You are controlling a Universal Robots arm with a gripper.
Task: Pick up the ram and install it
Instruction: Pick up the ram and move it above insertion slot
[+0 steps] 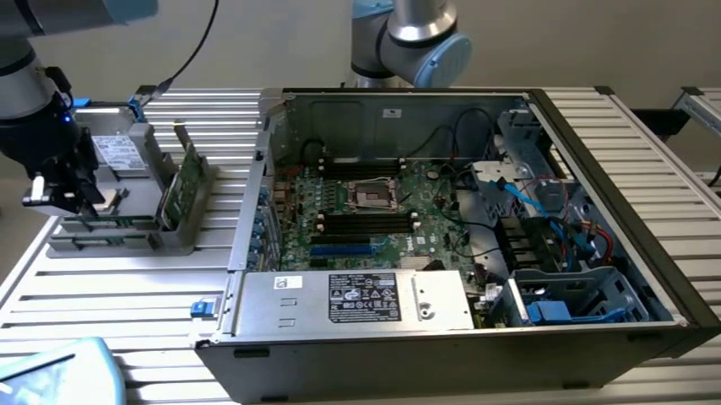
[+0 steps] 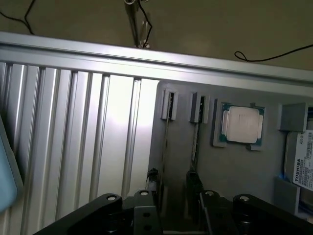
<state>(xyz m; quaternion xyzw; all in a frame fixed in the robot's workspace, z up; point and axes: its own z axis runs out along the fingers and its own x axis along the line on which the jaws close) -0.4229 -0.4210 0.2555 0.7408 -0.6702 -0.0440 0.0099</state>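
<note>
Tool (image 2: 178,218) half open, holding nothing, over gray holder (image 2: 234,171) on ribbed metal table (image 2: 73,137). Ram stick (image 2: 166,142) and second stick (image 2: 195,142) stand on edge in holder slots, side by side. Processor chip (image 2: 243,124) lies flat just beside them, hard drive (image 2: 302,164) past it.

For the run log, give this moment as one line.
pincer: open, empty, over grey parts holder | thin dark-green ram stick: on edge in holder slot, ungripped
</note>
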